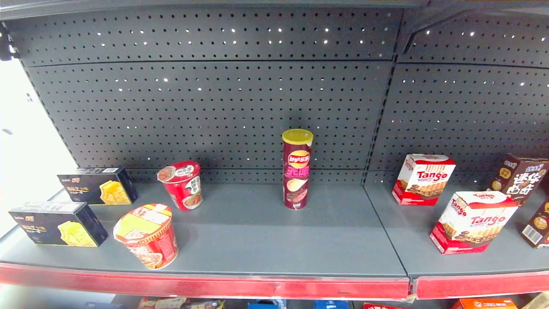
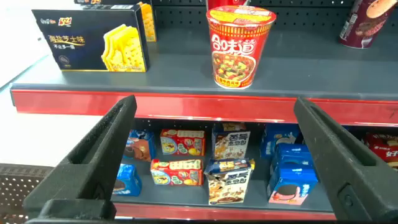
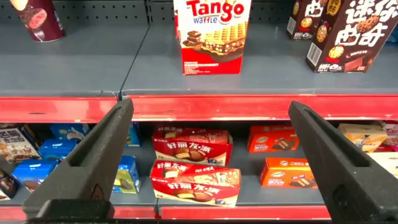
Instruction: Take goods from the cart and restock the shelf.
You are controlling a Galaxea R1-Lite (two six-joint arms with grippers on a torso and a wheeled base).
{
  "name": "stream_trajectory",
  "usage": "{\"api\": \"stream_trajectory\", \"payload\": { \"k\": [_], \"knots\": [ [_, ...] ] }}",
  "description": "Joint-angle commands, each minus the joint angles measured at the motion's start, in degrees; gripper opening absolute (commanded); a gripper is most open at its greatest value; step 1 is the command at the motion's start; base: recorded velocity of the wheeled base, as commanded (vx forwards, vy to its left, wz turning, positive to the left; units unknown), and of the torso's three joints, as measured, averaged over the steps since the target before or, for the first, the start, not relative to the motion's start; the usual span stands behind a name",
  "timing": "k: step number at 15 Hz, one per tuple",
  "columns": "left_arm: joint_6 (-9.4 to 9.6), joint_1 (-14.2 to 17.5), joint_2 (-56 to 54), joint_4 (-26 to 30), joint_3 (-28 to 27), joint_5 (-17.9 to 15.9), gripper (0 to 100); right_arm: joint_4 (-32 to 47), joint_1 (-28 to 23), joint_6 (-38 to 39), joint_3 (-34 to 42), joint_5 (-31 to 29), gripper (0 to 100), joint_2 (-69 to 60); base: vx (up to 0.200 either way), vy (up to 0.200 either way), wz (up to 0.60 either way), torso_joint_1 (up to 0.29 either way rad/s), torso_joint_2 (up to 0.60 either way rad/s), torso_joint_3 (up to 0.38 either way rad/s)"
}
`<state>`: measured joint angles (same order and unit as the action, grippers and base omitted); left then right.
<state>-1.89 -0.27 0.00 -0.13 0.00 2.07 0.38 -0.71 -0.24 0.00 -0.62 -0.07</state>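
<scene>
Both pairs of jaws stand apart, empty, cup noodles (image 2: pixel 240 45) beyond the left, wafer box (image 3: pixel 212 34) beyond the right.

Pegboard backing (image 1: pixel 214 107); poss. floor (image 1: pixel 30 141) left.

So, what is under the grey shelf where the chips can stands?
A lower shelf with blue packets, small snack boxes and, further right, red boxes and orange boxes. The red shelf edge covers its back part, so what stands behind cannot be seen.

Chip can (image 1: pixel 297 169) between noodle cup (image 1: pixel 182 184) and box (image 1: pixel 422 179)
</scene>
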Motion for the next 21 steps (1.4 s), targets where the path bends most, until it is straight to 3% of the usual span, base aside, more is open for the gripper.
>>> {"api": "stream_trajectory", "payload": {
  "k": [1, 19, 21],
  "knots": [
    [-0.04, 0.0, 0.1, 0.0, 0.0, 0.0, 100, 0.0, -0.1, 0.0, 0.0, 0.0, 100, 0.1, 0.0, 0.0, 0.6, -0.002, 0.01, 0.007],
    [-0.04, 0.0, 0.1, -0.1, 0.0, 0.0, 100, 0.0, 0.0, 0.1, 0.0, -0.1, 100, 0.1, 0.0, 0.0, 0.6, 0.003, 0.0, 0.003],
    [0.22, 0.0, 0.1, 0.0, 0.0, -0.1, 100, 0.0, 0.0, 0.0, 0.0, -0.1, 100, 0.1, 0.0, 0.0, 0.0, 0.0, 0.0, 0.0]
  ]
}}
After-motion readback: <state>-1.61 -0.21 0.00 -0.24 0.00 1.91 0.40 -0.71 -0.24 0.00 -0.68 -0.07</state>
